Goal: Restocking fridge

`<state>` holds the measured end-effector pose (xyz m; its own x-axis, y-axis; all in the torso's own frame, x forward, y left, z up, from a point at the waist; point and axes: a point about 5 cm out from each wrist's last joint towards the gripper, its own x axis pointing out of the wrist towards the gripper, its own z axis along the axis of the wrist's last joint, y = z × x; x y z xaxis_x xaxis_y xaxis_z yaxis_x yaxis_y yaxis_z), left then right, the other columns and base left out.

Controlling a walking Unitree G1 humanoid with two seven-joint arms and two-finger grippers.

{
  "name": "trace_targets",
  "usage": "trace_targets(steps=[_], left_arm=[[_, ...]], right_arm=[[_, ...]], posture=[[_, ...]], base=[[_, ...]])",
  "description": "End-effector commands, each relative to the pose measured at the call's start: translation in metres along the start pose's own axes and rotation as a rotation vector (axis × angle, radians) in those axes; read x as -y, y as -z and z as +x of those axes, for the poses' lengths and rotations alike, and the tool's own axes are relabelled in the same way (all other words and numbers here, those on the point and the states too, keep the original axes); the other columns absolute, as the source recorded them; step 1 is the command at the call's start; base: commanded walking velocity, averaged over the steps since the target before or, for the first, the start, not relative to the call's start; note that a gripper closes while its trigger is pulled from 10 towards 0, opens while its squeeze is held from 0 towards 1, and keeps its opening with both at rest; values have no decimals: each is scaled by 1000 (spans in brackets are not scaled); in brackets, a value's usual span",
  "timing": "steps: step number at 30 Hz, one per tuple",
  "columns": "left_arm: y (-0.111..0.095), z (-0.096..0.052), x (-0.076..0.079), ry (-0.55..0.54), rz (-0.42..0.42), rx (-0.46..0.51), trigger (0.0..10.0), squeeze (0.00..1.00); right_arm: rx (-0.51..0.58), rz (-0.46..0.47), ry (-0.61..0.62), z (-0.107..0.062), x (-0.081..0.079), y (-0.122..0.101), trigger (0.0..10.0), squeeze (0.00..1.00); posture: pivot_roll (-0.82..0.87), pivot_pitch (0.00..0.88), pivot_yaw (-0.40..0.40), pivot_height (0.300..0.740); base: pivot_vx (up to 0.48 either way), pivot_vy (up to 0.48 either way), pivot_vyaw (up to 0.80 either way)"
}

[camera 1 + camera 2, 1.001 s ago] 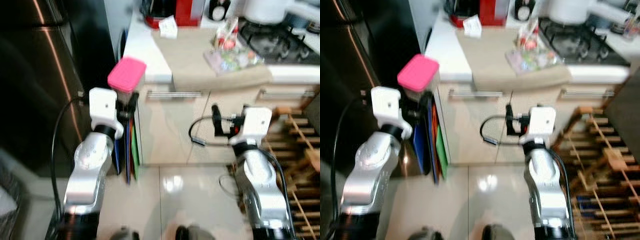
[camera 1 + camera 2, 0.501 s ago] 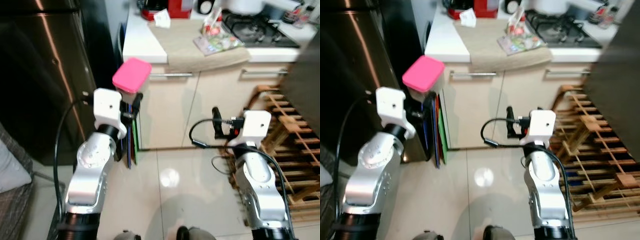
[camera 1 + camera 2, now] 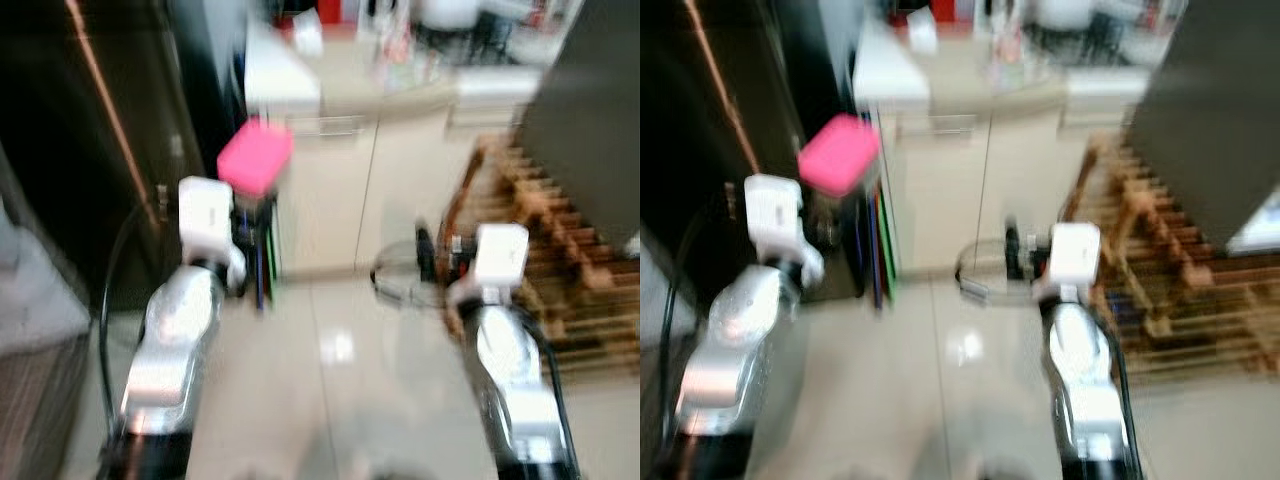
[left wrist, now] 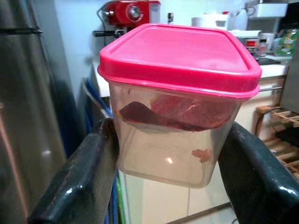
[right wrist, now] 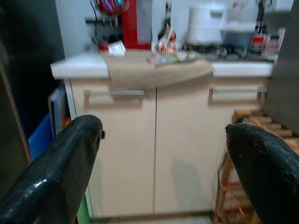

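- Two black fingers of the left gripper [image 4: 163, 154] clamped on the clear walls of a food container [image 4: 175, 135], one on each side, below the lid's rim; held upright, probably to keep the contents level while carried.
- Capped with a glossy pink lid [image 4: 182, 49], square with rounded corners and pressed down flat all round; through the see-through plastic, dark red slices, perhaps meat, lying against the upper wall.
- Carried raised in front of the robot, just beside the dark fridge [image 3: 70, 150], on the side toward the cabinets, and apart from it; not yet inside.
- Right gripper [image 5: 163, 154] spread wide with nothing between the fingers [image 5: 60, 158], likely kept free for the fridge door; well off to the far side of the container from the fridge, facing the cabinets.
- Both fingers thick, rounded and shiny black.
- Between fridge and cabinets, thin flat boards [image 3: 262, 270] in blue and green, stood on edge in the gap.
- Beyond the boards from the fridge, cream cabinet doors [image 5: 154, 140] with straight metal bar handles, smooth and matt; above them a white countertop [image 5: 79, 67] draped with a beige cloth [image 5: 154, 70].
- On the countertop, a red appliance [image 4: 131, 14] nearest the fridge, packets and a white pot farther off.
- Farthest from the fridge, a slatted wooden rack [image 3: 545, 260] standing on the glossy pale tile floor [image 3: 340, 390].
- Head views smeared with motion, so fine detail there beyond telling.
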<state>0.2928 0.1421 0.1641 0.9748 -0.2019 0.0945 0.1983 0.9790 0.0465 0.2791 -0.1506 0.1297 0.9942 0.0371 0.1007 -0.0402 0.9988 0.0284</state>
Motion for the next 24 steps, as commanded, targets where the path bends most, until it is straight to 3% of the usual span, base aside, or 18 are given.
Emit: trace_targets(steps=[1,6,12,24], left_arm=[[1,6,9,37,1,0,10000,0],[1,18,17,73,-14,8,10000,0],[7,18,26,93,-39,-3,10000,0],[9,14,34,123,-79,17,10000,0]], right_arm=[[6,-20,38,0,10,0,10000,0],[-9,-27,57,-3,8,1,10000,0],[-13,-66,52,-6,16,-1,10000,0],[-22,-85,50,-5,20,-1,10000,0]], posture=[[-61,0,65,740],[-98,0,50,740],[-112,11,31,740],[-122,19,8,740]], base=[[0,-480,794],[0,-480,776],[0,-480,720],[0,-480,0]])
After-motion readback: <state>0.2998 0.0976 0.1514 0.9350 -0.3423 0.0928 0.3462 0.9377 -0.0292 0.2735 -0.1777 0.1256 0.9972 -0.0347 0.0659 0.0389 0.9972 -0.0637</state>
